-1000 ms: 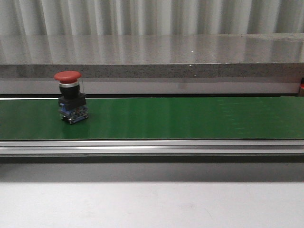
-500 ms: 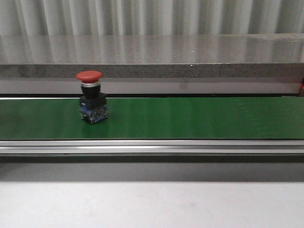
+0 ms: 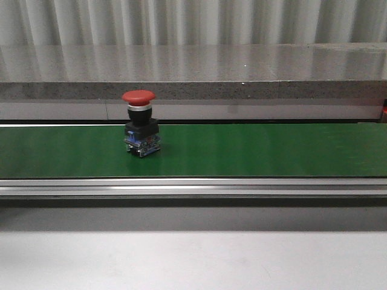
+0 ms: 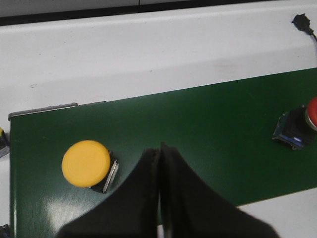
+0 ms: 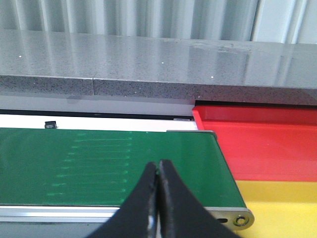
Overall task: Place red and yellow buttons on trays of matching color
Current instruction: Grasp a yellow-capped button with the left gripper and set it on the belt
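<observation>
Front view: you see the red button [image 3: 140,123] upright on the green belt [image 3: 254,151], no claw in this pic. Left wrist cam: left claw [image 4: 159,148] is clenched w/ nothing inside, hanging over the belt; yellow button [image 4: 86,163] sits just beside its fingers, red one well apart. Right wrist cam: right claw [image 5: 158,166] also clenched, empty; red tray [image 5: 257,144] and yellow tray [image 5: 282,208] lie near it, past the belt end.

left gripper [image 4: 159,148]: black tapered jaws | right gripper [image 5: 158,163]: black tapered jaws
</observation>
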